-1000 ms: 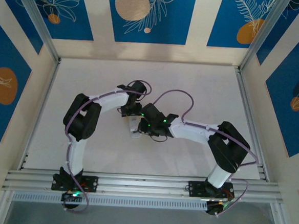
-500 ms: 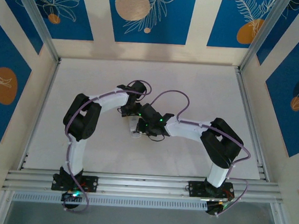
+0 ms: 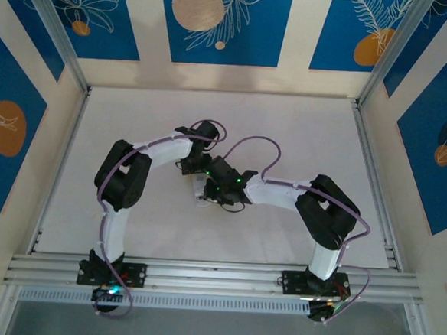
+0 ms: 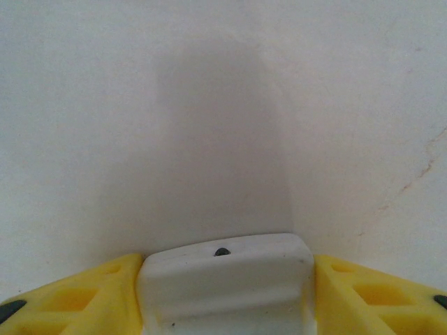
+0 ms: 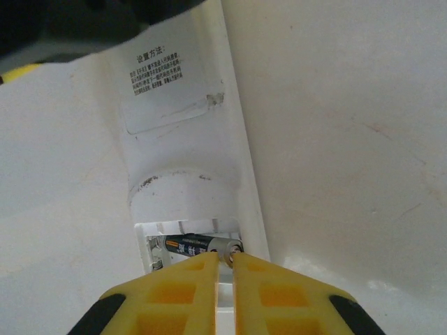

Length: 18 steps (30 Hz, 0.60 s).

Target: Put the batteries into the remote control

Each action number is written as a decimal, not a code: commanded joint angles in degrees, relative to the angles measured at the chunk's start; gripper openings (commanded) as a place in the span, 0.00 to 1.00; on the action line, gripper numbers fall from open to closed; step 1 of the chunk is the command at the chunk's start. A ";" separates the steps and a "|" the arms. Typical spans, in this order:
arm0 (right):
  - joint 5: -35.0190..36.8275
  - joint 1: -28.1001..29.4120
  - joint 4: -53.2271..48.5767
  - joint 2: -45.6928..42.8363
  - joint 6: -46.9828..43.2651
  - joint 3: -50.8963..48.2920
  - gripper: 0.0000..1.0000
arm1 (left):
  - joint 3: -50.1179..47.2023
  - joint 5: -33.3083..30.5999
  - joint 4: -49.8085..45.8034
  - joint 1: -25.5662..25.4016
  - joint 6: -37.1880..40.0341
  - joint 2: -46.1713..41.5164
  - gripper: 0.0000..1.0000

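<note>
The left gripper (image 4: 227, 296) clamps one end of the remote control (image 4: 225, 269) between its yellow fingers (image 4: 77, 296), the white body touching both. Just ahead of the right gripper (image 5: 225, 259), whose jaws stand nearly closed with a thin slit between them, a battery (image 5: 195, 244) lies crosswise in the remote's open compartment (image 5: 150, 248), its light end against the fingertips, above the white table (image 5: 335, 139)
</note>
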 commanded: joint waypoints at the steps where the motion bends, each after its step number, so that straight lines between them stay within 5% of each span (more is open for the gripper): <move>1: 0.00 0.51 0.06 0.99 -0.12 1.78 0.13 | -0.28 2.21 0.72 -0.42 -0.77 0.42 0.57; 18: 0.37 1.48 -3.10 2.81 -1.87 4.82 0.13 | -0.37 2.64 1.16 -0.33 -0.71 0.62 0.57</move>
